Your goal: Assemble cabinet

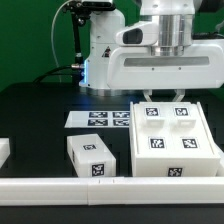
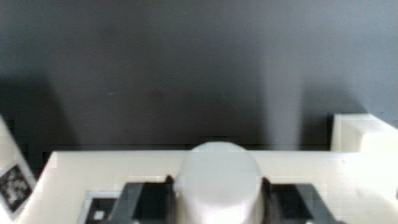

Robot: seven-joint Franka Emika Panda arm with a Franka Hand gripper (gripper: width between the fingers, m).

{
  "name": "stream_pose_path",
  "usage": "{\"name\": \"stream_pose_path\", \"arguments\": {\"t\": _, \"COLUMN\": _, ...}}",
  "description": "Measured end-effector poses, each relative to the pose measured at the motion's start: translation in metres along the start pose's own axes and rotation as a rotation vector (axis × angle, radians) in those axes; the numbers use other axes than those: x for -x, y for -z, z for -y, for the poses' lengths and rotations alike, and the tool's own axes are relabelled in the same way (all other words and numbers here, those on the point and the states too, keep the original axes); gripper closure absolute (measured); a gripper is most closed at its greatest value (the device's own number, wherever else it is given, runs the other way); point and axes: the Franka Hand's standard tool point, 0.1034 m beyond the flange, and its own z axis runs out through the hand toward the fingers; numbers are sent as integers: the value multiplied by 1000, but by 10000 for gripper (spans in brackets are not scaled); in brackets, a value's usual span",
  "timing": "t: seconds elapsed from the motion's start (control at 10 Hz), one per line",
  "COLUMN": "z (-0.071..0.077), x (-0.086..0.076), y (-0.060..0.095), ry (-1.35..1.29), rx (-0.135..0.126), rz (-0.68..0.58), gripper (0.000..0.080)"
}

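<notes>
cabinet (image 1: 175, 142): boxy white plastic, square tags | pincer (image 1: 165, 98): at its far edge, gripping | small tagged block (image 1: 92, 155): black desk (image 1: 40, 120), exterior view's left

1. The arm (image 1: 160, 12) has a smooth white shell with rounded segments.
2. The collar (image 1: 165, 38) below it is a grey cylinder, darker than the shell.
3. The housing (image 1: 165, 68) is a wide white block with rounded corners, shaded light grey along its underside.
4. The gripper (image 1: 165, 97) shows two short white fingers (image 1: 150, 96) under the housing.
5. The cable (image 1: 72, 20) is thin and light grey and loops beside the upper link.
6. The base (image 1: 100, 45) is white, with a blue glow low on its side.
7. Screws and lettering are too small to tell.
</notes>
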Motion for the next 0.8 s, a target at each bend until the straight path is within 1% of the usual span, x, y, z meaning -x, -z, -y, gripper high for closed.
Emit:
{"name": "stream_pose_path", "arguments": {"t": 0.1, "z": -4, "x": -13, "y": 20, "ry": 38, "rx": 12, "rz": 33, "gripper": 583}}
{"name": "stream_pose_path", "arguments": {"t": 0.2, "z": -5, "x": -31, "y": 35, "ry": 78, "rx": 24, "rz": 42, "gripper": 583}}
{"name": "stream_pose_path", "arguments": {"t": 0.3, "z": -2, "x": -36, "y": 32, "ry": 50, "rx": 10, "rz": 31, "gripper": 583}}
{"name": "stream_pose_path", "arguments": {"t": 0.4, "z": -3, "x": -33, "y": 30, "ry": 51, "rx": 12, "rz": 40, "gripper": 583}}
{"name": "stream_pose_path", "arguments": {"t": 0.6, "z": -2, "x": -31, "y": 31, "ry": 43, "rx": 11, "rz": 58, "gripper": 581}}
{"name": "stream_pose_path", "arguments": {"t": 0.8, "z": 1, "x": -30, "y": 43, "ry": 37, "rx": 3, "rz": 114, "gripper": 581}}
